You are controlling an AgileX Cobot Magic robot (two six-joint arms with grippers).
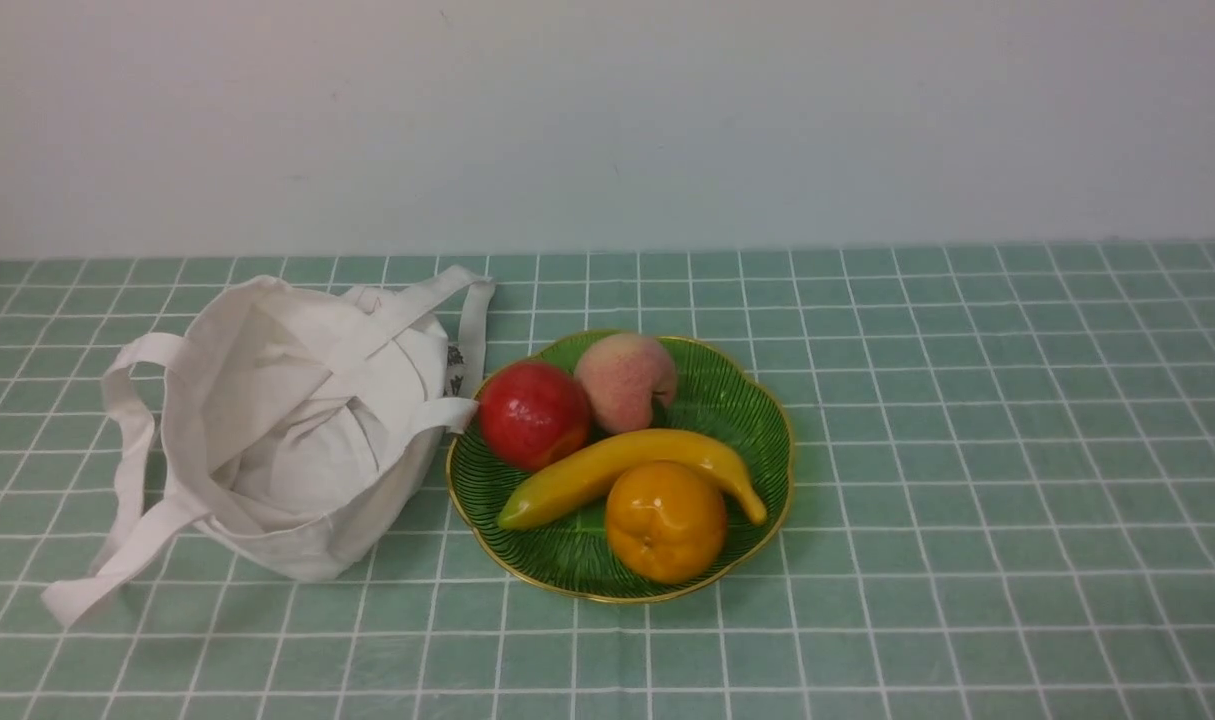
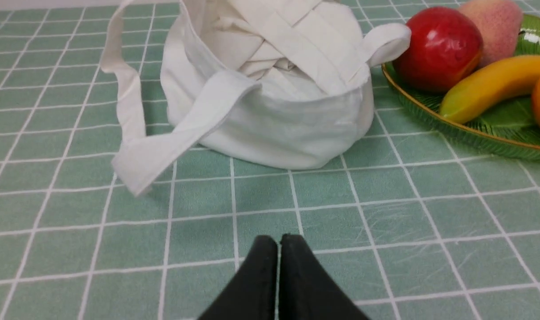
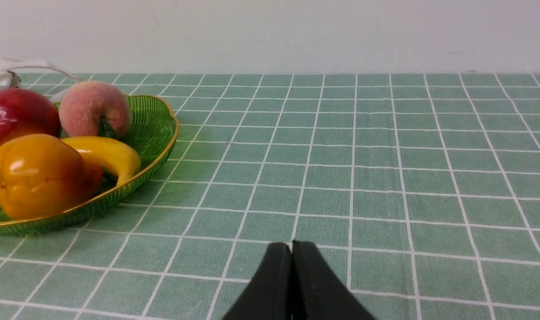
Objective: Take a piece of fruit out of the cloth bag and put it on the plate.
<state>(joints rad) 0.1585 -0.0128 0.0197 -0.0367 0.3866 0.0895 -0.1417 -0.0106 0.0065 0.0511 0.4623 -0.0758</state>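
The yellow banana [image 1: 627,470] lies on the green scalloped plate [image 1: 742,400] at the table's middle, between a red apple and an orange. It also shows in the left wrist view [image 2: 492,84] and the right wrist view [image 3: 107,155]. The off-white cloth bag [image 1: 297,420] stands slumped left of the plate, its mouth open and its straps trailing; I see only folded cloth inside it [image 2: 274,89]. My left gripper [image 2: 278,240] is shut and empty, low over the table in front of the bag. My right gripper [image 3: 291,246] is shut and empty, right of the plate [image 3: 158,133]. Neither gripper shows in the front view.
On the plate also sit a red apple [image 1: 534,413], a pink peach [image 1: 624,380] and an orange [image 1: 665,520]. A green checked cloth [image 1: 967,450] covers the table. A pale wall [image 1: 607,120] stands behind it.
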